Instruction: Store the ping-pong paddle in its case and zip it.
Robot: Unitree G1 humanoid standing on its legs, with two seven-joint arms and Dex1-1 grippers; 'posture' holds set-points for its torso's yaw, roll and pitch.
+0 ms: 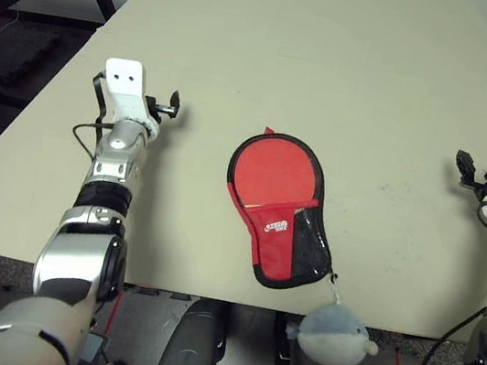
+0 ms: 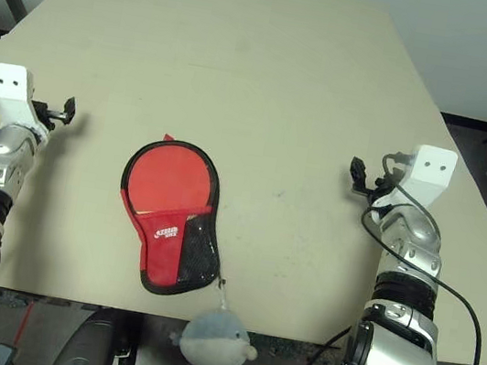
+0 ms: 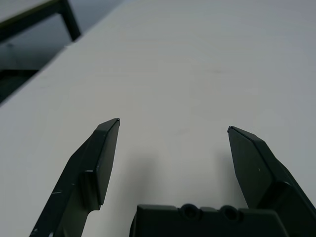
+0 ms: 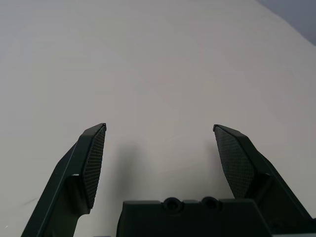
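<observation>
So paddle sits inside the case mid-table, flap unzipped | both my grippers, left and right, spread wide, empty, well apart from it | next, probably: pin case, grab fish charm, zip.

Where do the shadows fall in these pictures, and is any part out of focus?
Left wrist view: soft shadows lie on the table under both open fingers of the left gripper; the far corner looks hazy. Right wrist view: similar faint shadows beside the right gripper. Right eye view: even light, a thin shadow edging the case.
</observation>
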